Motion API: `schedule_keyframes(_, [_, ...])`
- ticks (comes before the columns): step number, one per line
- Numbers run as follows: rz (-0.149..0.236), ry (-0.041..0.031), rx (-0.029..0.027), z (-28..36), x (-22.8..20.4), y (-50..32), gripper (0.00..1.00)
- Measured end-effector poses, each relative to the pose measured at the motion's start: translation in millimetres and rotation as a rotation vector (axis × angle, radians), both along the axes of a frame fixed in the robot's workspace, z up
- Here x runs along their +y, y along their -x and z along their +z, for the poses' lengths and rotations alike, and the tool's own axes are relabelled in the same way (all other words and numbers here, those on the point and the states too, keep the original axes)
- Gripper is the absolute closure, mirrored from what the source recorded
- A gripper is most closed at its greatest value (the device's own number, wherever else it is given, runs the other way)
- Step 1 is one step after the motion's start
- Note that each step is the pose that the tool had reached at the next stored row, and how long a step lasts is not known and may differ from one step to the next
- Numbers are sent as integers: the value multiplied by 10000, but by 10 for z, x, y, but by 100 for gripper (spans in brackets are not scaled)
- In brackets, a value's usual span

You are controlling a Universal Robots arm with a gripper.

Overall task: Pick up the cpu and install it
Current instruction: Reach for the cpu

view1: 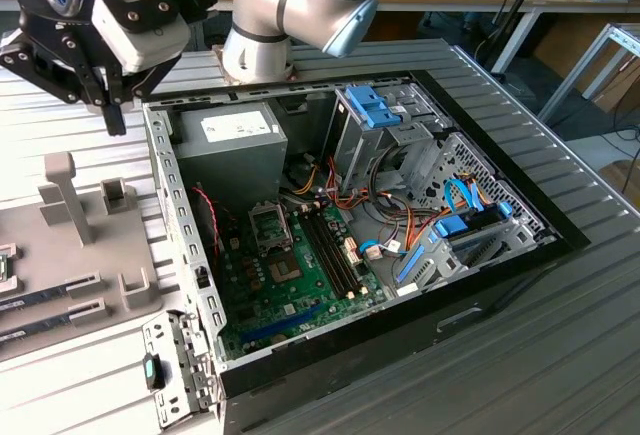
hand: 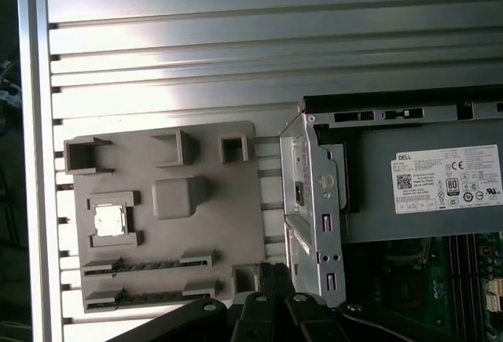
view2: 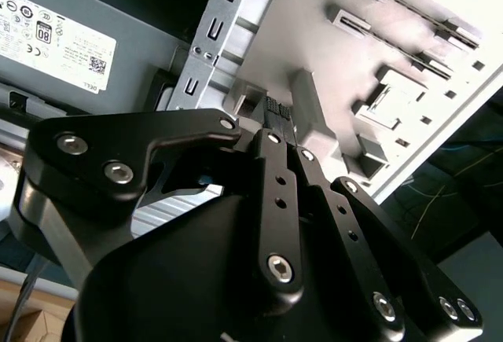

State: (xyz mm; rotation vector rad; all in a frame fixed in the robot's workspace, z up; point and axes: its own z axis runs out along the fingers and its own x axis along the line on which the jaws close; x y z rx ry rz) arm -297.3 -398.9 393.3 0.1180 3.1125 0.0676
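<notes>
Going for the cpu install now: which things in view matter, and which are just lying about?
For the job:
cpu, in its tray pocket
tray
socket on the board
tool

Lying about:
memory sticks on the tray
power supply
drive cage
cables

Shiny metal-top cpu (hand: 109,220); matt, smooth, prob. plastic tray (hand: 236,232)
</notes>
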Motion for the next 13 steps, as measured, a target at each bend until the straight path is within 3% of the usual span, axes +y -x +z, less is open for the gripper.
schedule_keyframes(13, [0, 0, 0, 0, 0, 121, 89])
